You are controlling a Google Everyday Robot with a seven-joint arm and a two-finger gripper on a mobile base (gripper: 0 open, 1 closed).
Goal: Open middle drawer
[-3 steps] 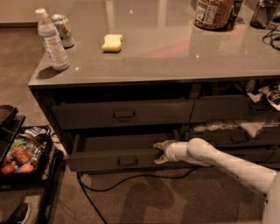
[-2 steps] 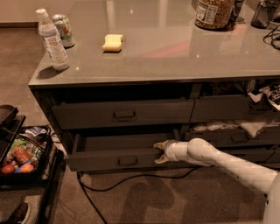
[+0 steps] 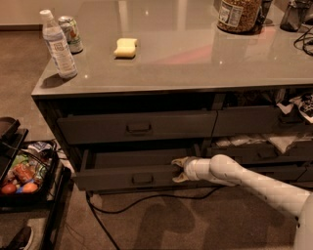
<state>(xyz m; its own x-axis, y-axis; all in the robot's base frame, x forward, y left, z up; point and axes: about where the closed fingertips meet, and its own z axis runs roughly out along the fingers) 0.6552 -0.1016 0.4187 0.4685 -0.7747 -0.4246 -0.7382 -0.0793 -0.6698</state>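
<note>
A dark grey cabinet (image 3: 54, 112) with a glossy grey top (image 3: 195, 53) fills most of the view, seen from above and in front. The middle drawer (image 3: 107, 180) sits at about 7 o'clock from the picture's centre. It is pulled partway out, with its small loop handle (image 3: 143, 178) at the middle of its front and a dark gap showing behind the front panel. Above it, a closed drawer (image 3: 93, 129) has its own handle. A white robot arm (image 3: 254, 183) reaches in from 4 o'clock. Its gripper (image 3: 177, 170) is at the right end of the middle drawer's front, with two tan fingers (image 3: 176, 160) spread apart, one above the other. The drawer's upper edge seems to lie between them, though whether they touch it is hard to tell. On the top, at 10 o'clock, a water bottle (image 3: 57, 46) stands just beside a drink can (image 3: 71, 34). A yellow sponge (image 3: 125, 47) lies at 11 o'clock and a large jar (image 3: 239, 14) stands at 1 o'clock. At 8 o'clock a black cart (image 3: 58, 195) holds packaged food. A black cable (image 3: 146, 197) runs across the carpet below the drawer.
</note>
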